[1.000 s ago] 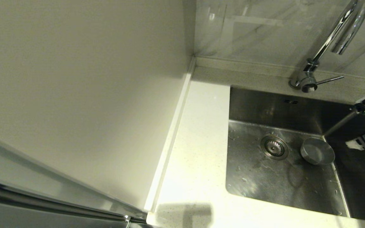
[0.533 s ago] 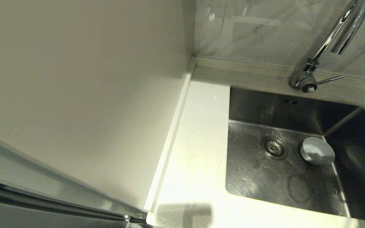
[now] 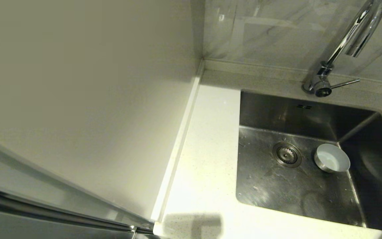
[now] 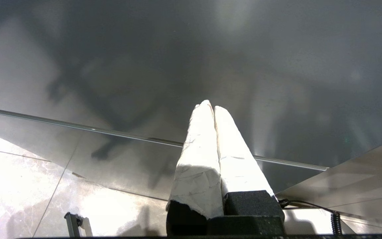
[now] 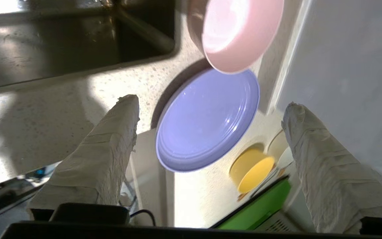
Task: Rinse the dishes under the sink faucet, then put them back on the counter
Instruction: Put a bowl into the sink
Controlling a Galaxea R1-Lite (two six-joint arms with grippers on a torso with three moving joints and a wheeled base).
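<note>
The pale blue-grey bowl (image 3: 332, 158) sits upright on the floor of the steel sink (image 3: 277, 186), just right of the drain strainer (image 3: 286, 154). The chrome faucet (image 3: 350, 39) rises behind the basin; no water shows. In the right wrist view the lilac plate (image 5: 207, 119) and the pink bowl (image 5: 239, 31) rest on the speckled counter (image 5: 61, 99) beside the sink. My right gripper (image 5: 211, 111) hangs open above the plate, touching nothing. My left gripper (image 4: 210, 108) is shut and empty, parked low in front of a dark cabinet face. Neither arm shows in the head view.
A yellow cup (image 5: 252, 167) and a green-edged object (image 5: 260, 207) lie beyond the plate on the counter. A pale wall panel (image 3: 78, 99) bounds the counter (image 3: 207, 149) on the left. Grey marbled tile (image 3: 270, 30) backs the sink.
My right gripper, at the sink's right edge one second ago, has left the head view to the right. The blue-grey bowl has stayed in place in the sink.
</note>
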